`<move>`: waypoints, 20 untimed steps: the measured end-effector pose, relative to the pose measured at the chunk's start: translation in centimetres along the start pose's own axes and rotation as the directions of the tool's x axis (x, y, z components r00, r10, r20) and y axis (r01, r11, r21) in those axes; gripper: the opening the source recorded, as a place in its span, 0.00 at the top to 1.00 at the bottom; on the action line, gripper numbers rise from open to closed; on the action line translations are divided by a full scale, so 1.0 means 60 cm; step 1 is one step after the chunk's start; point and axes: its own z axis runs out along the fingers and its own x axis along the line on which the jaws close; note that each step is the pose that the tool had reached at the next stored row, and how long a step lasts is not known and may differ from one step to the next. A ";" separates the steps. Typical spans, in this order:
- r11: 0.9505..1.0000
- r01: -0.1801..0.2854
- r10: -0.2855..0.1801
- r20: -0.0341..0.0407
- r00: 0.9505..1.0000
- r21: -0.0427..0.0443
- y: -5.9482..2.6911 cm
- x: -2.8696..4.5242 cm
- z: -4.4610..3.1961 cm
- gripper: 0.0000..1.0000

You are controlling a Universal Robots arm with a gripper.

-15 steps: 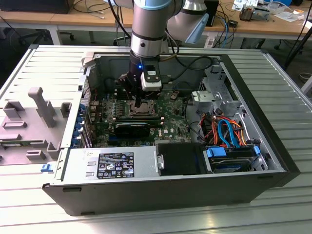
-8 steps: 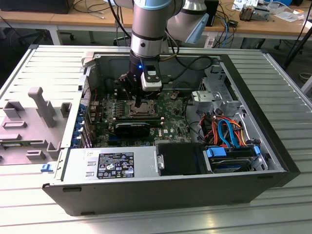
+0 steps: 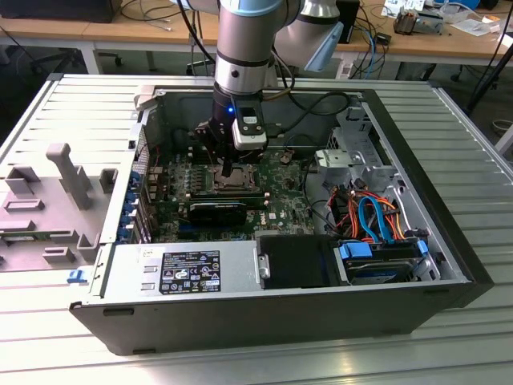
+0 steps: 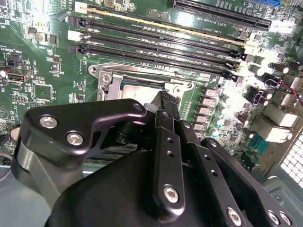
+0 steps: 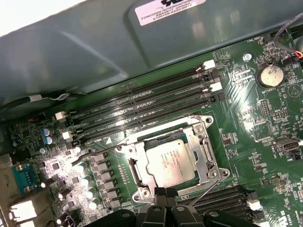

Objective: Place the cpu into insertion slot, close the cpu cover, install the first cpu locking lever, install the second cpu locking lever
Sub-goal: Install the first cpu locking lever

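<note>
The cpu (image 5: 170, 162), a dull silver square chip, lies flat in the insertion slot (image 5: 204, 122) on the green motherboard. The cpu cover (image 5: 202, 150), a silver frame, lies down around it. One thin wire lever (image 5: 94, 152) runs out along one side of the socket, and another lever (image 5: 208, 189) slants up at the opposite side, close to my fingers. My gripper (image 5: 163, 191) hangs just above the socket's edge, its black fingertips together with nothing seen between them. It also shows over the socket (image 3: 234, 180) as my gripper (image 3: 228, 168) in the exterior view, and over the chip (image 4: 139, 87) as my gripper (image 4: 165, 98) in the second wrist view.
Long black memory slots (image 5: 142, 109) run beside the socket. A black card (image 3: 224, 210) and the power supply box (image 3: 184, 269) sit toward the case front. Drives with blue and orange cables (image 3: 377, 216) fill the exterior view's right. A grey fixture (image 3: 56, 192) stands outside the case.
</note>
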 end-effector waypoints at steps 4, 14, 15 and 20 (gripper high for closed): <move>1.000 0.004 -0.004 0.000 1.000 0.000 0.000 0.000 0.000 0.89; 1.000 0.015 -0.015 0.001 1.000 0.001 0.000 0.000 0.000 0.89; 1.000 0.016 -0.016 0.002 1.000 0.001 0.000 0.000 0.000 0.89; 1.000 0.020 -0.020 0.002 1.000 0.001 0.000 0.000 0.000 0.89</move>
